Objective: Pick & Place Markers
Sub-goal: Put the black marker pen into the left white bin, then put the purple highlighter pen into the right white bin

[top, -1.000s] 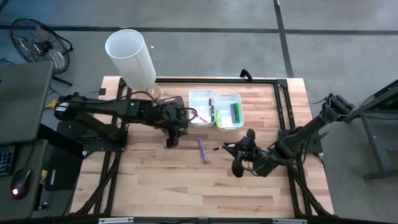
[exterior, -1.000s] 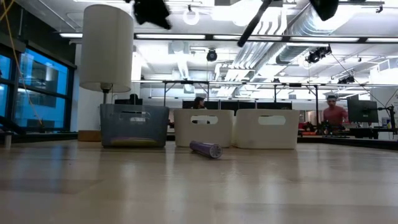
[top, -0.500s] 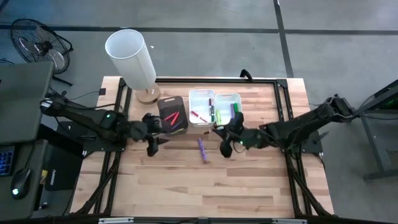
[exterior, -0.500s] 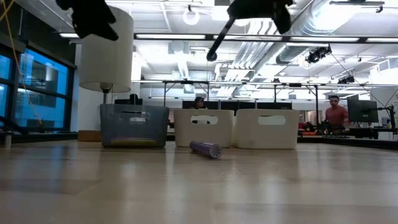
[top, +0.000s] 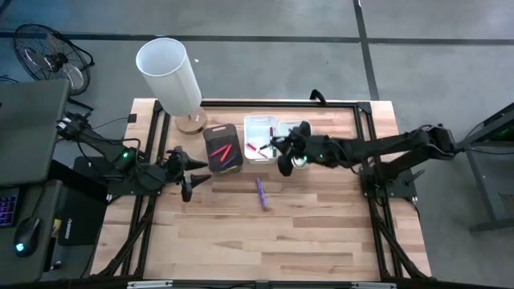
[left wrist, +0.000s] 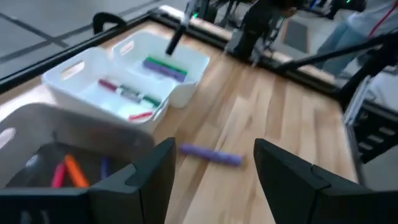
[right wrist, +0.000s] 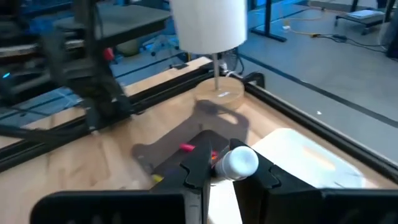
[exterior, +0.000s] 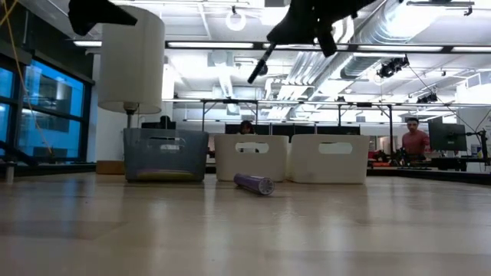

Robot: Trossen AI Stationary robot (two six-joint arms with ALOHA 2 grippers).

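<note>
a dark marker [exterior: 258, 66] with a white end [right wrist: 237, 161] hangs from the right gripper [top: 283, 158], slanting down above the white bins; it sits pinched between jaws that are nearly together, though whether they are loosening cannot be told. in the high view this gripper is over the nearer rim of the middle white bin [top: 259, 127] and its neighbour, the right-hand white bin [top: 305, 128], so which compartment lies under the marker cannot be told. other markers already lie in the bins: red and dark ones in the middle bin, green ones [left wrist: 161, 64] in the right-hand bin, red and orange ones in the dark bin [top: 222, 148] on the lamp side of the middle bin. one purple marker [top: 261, 193] lies loose on the wooden table [top: 321, 233], in front of the middle bin and apart from it. the left gripper [top: 187, 170] waits with jaws wide apart and nothing between them, beside the dark bin on the side away from the white ones. the white lamp [top: 170, 74] stands behind the dark bin. risks, as judged: a release over the shared rim could send the slanted marker into the wrong bin or tip it out onto the table; a long marker dropped at a slant may strike a wall and bounce; a loose pinch could let it slide out early; the round purple marker may roll off if nudged.
</note>
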